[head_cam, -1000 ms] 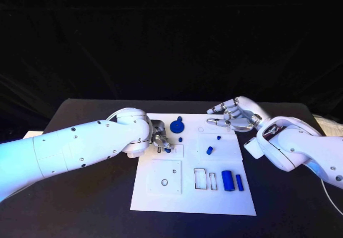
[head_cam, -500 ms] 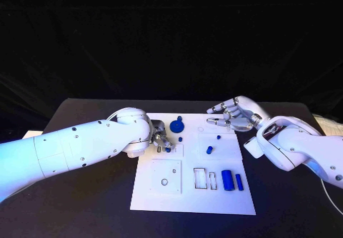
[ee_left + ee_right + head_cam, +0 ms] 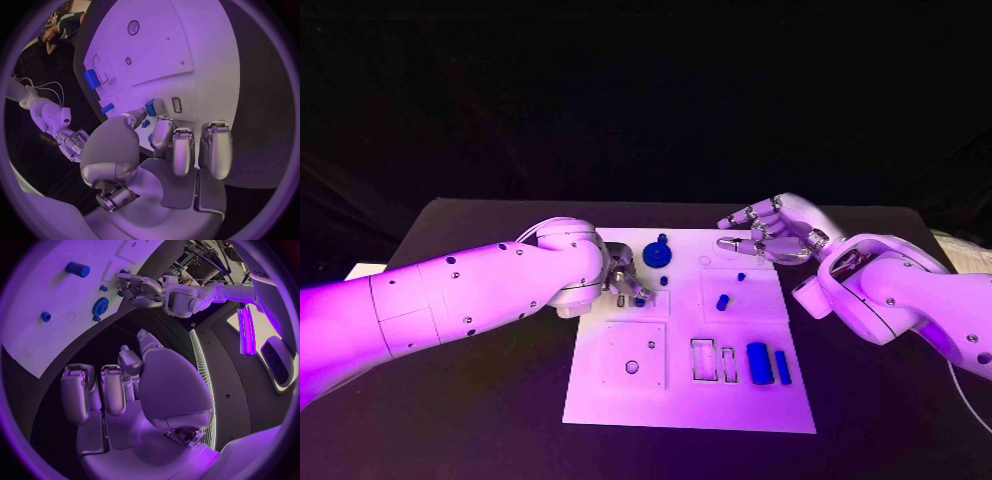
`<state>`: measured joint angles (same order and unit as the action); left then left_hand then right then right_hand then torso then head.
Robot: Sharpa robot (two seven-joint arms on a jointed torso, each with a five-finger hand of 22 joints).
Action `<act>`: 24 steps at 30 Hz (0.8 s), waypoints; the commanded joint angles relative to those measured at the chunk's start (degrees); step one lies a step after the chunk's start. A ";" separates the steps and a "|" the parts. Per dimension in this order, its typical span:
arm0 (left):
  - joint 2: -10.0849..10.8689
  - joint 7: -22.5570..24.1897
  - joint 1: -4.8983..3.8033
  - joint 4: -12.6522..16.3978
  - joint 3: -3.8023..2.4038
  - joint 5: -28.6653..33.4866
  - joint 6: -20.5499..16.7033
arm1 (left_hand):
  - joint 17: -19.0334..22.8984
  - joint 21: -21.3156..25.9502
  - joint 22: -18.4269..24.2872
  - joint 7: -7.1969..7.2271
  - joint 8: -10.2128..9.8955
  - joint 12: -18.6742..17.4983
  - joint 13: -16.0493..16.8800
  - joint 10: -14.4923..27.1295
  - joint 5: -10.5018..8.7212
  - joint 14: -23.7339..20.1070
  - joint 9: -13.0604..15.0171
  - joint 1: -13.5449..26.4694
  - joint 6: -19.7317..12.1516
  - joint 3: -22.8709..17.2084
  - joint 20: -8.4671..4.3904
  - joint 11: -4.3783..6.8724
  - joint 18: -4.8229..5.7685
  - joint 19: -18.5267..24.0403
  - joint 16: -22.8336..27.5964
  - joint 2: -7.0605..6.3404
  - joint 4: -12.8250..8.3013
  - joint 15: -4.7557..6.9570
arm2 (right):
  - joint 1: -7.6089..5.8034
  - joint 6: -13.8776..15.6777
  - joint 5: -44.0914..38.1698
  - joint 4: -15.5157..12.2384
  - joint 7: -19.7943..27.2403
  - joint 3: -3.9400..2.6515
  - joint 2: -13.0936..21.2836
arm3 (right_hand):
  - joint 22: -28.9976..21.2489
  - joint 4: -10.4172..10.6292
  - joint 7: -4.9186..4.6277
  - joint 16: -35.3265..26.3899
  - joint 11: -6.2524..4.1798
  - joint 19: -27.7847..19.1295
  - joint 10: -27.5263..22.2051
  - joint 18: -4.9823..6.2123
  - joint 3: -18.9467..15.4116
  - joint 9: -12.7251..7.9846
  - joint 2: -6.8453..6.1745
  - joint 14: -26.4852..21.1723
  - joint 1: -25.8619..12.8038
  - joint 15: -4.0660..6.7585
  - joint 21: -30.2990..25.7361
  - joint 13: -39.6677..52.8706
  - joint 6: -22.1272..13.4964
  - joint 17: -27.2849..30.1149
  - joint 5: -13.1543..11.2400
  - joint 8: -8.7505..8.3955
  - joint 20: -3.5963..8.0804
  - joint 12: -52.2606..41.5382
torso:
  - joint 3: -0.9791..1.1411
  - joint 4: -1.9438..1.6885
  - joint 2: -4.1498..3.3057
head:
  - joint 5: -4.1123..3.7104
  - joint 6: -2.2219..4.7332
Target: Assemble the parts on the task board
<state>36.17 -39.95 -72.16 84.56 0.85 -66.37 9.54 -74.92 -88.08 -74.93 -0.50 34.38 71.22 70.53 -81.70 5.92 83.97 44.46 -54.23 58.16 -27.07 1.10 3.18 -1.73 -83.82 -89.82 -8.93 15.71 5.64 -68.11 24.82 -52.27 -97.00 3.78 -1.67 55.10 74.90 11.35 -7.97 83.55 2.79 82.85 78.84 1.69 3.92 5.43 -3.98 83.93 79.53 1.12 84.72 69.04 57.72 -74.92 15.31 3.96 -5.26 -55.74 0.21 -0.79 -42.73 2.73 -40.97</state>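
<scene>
The left hand (image 3: pixel 134 150) pinches a small blue part (image 3: pixel 150 107) over the task board (image 3: pixel 678 400), maybe fitting it in; press it down next. The right hand (image 3: pixel 773 230) waits with fingers apart

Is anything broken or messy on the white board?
Nothing looks broken or spilled. The task board lies flat and square on the table, and the blue parts sit tidily on it, like the big cylinder. The left hand pinches one small blue part; the right hand hovers empty.

Glossy plastic arms over a matt table

Smooth white task board (image 3: pixel 678 400), blue plastic parts (image 3: pixel 759 363), matt black table (image 3: pixel 473 420), metallic hands.
</scene>
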 commanded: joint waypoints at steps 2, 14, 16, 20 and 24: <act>-0.08 -3.39 0.44 -0.10 0.33 0.51 2.17 | -15.08 -0.20 -12.41 0.09 0.20 0.20 0.12 -0.34 -0.38 6.03 0.21 1.15 0.36 3.39 -0.49 0.04 1.03 -4.58 -0.18 0.22 0.76 0.31 | 0.04 -0.26 0.22 -0.11 0.58 0.00 0.03 | 5.55 0.36 0.10 -0.44 -0.04 -0.59 -0.28 0.81 -0.60 0.08 0.02 3.66 -1.13 0.14 -0.44 -0.15 0.26 -3.89 0.24 -0.06 0.07 0.32 | -0.03 -0.02 -0.02 | -0.03 0.03; 0.72 -3.39 0.45 0.54 0.22 -0.01 1.02 | -15.08 -0.19 -12.48 0.21 0.33 0.32 0.29 -0.47 -0.39 6.03 0.62 2.32 0.42 9.23 -0.59 0.14 1.04 -4.62 -0.18 1.50 0.96 0.40 | 0.04 -0.10 0.61 -0.01 0.68 0.00 0.08 | 5.11 1.72 0.19 -0.86 -0.09 -0.88 -0.30 0.92 -2.39 0.09 0.14 3.60 -2.72 0.21 -0.80 -0.33 0.12 -3.45 3.78 -0.07 0.13 0.39 | -0.02 -0.01 -0.04 | -0.07 0.08; 1.10 -3.38 0.44 0.94 0.14 -0.13 0.70 | -15.08 -0.16 -12.44 0.21 0.34 0.29 0.27 -0.47 -0.38 6.03 0.67 2.54 0.40 10.16 -0.61 0.15 1.02 -4.60 -0.18 1.68 0.99 0.42 | 0.04 -0.08 0.67 0.04 0.70 0.00 0.08 | 5.07 1.90 0.21 -0.92 -0.10 -0.90 -0.30 0.93 -2.77 0.10 0.18 3.60 -2.87 0.22 -0.84 -0.35 0.11 -3.40 4.63 -0.06 0.15 0.39 | -0.03 0.01 -0.04 | -0.08 0.09; 1.75 -3.31 0.43 1.80 -0.44 -0.24 -0.02 | -15.08 -0.08 -12.34 0.22 0.35 0.22 0.22 -0.44 -0.35 6.03 0.78 3.13 0.35 12.11 -0.65 0.16 0.99 -4.53 -0.18 2.06 1.02 0.44 | 0.04 -0.09 0.76 0.12 0.72 0.00 0.06 | 5.01 2.03 0.21 -1.00 -0.10 -0.94 -0.32 0.95 -3.04 0.10 0.20 3.58 -3.00 0.23 -0.89 -0.38 0.09 -3.31 5.06 -0.06 0.16 0.42 | -0.03 0.02 -0.02 | -0.10 0.09; 2.50 -3.19 0.25 3.08 -1.66 0.24 -1.33 | -15.08 0.12 -12.08 0.13 0.24 -0.38 -0.34 -0.09 -0.40 6.03 0.87 3.80 0.00 14.52 -0.68 0.11 0.92 -4.37 -0.18 2.35 1.03 0.45 | 0.04 -0.12 0.85 0.32 0.74 0.00 -0.01 | 4.87 2.08 0.21 -1.09 -0.10 -1.04 -0.36 0.98 -3.12 0.10 0.22 3.56 -3.04 0.23 -0.98 -0.46 0.09 -3.17 5.20 -0.05 0.16 0.53 | -0.04 0.01 -0.01 | -0.14 0.23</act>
<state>38.58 -39.95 -71.72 87.08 -0.59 -66.46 9.25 -74.91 -88.08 -74.92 -0.29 34.55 71.21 70.37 -81.91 5.71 83.97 45.27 -51.09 58.34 -13.01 0.90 3.38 -1.75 -84.03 -89.82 -6.50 16.73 5.64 -68.11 24.91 -51.51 -96.73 3.90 -1.67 55.14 74.94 13.35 -7.97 82.66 2.79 82.14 78.84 1.70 1.11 5.47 -3.69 83.92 76.97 1.12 83.88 68.63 57.72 -74.91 20.18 3.96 -5.14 -55.53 0.18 -0.77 -42.76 2.61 -40.83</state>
